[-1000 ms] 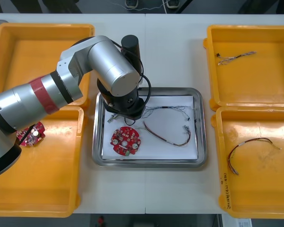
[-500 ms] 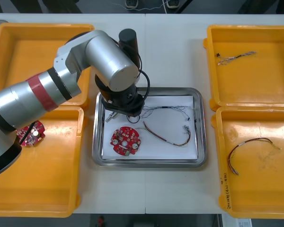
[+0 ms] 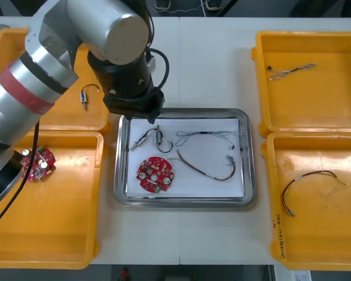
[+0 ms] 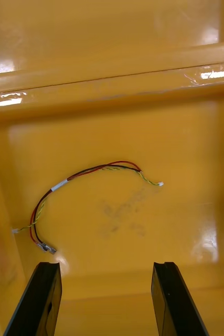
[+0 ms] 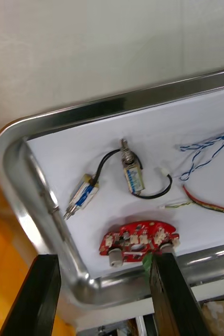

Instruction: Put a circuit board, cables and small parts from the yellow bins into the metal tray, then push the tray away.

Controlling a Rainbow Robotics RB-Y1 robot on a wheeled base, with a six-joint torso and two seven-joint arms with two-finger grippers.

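Tray (image 3: 181,202): shiny metal, white inside | circuit board (image 3: 155,174): round, red

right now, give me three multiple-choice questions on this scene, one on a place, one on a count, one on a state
1. Where does the right hand hang?
A. over bare table
B. over a bin holding a red and yellow cable
C. beyond the table's far edge

2. How many red boards show in the front view?
A. one
B. two
C. three

3. How is the left hand?
A. shut on a board
B. shut on a cable
C. open and empty

Answers:
1 B: its fingers frame the cable lying on the bin's floor.
2 B: one lies in the tray, one in the near left bin.
3 C: its fingers stand apart above the tray with nothing between them.
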